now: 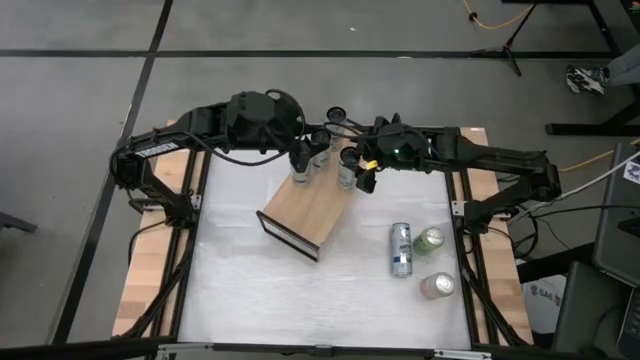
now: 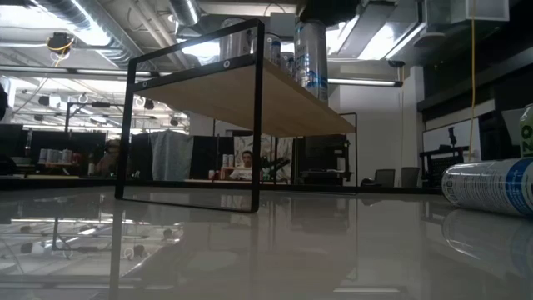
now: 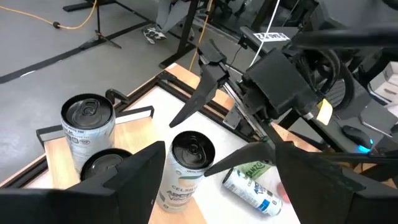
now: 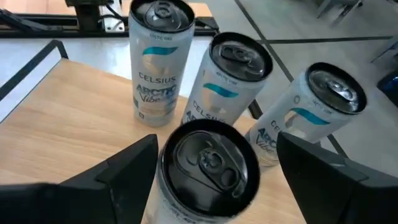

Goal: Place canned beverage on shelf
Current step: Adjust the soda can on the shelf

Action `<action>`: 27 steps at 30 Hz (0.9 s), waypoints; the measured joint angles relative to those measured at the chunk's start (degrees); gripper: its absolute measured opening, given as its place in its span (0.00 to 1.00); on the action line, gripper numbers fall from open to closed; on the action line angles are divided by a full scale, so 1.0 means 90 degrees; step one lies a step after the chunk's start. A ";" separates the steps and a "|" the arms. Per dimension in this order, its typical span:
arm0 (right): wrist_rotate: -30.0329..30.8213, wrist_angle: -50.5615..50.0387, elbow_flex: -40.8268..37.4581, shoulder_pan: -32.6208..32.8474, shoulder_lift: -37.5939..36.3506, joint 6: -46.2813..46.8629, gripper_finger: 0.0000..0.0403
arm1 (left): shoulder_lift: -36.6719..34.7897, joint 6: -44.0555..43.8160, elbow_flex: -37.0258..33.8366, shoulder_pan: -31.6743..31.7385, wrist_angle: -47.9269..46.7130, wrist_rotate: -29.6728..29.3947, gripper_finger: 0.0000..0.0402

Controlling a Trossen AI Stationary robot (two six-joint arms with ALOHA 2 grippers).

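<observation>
Can [image 4: 210, 165] betw. right pincer [image 4: 214, 180] fingers

White tabletop [image 1: 240, 290] — grey floor [image 1: 80, 90], yellow cable [image 1: 490, 20] beyond.

Lying can [image 2: 491, 185] running off the low view's right edge; shelf [image 2: 250, 92] cans' tops hiding behind arm hardware overhead

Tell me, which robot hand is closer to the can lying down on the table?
The right one. The right gripper is above the shelf's far end, nearer the lying can. The left gripper is farther along that end, away from it.
</observation>
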 joint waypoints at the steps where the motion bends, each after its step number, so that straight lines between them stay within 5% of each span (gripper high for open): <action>1: -0.0019 -0.0039 0.0000 -0.0001 0.0011 0.0021 0.79 | 0.0001 0.0000 0.0000 -0.0003 0.0000 0.0002 0.74; 22: 0.0108 -0.0299 0.0000 0.0002 0.0282 0.0115 0.79 | 0.0001 0.0000 0.0000 -0.0006 0.0001 0.0005 0.74; 27: 0.0036 -0.0283 0.0000 0.0002 0.0277 0.0072 0.70 | 0.0003 0.0000 0.0000 -0.0006 0.0001 0.0005 0.75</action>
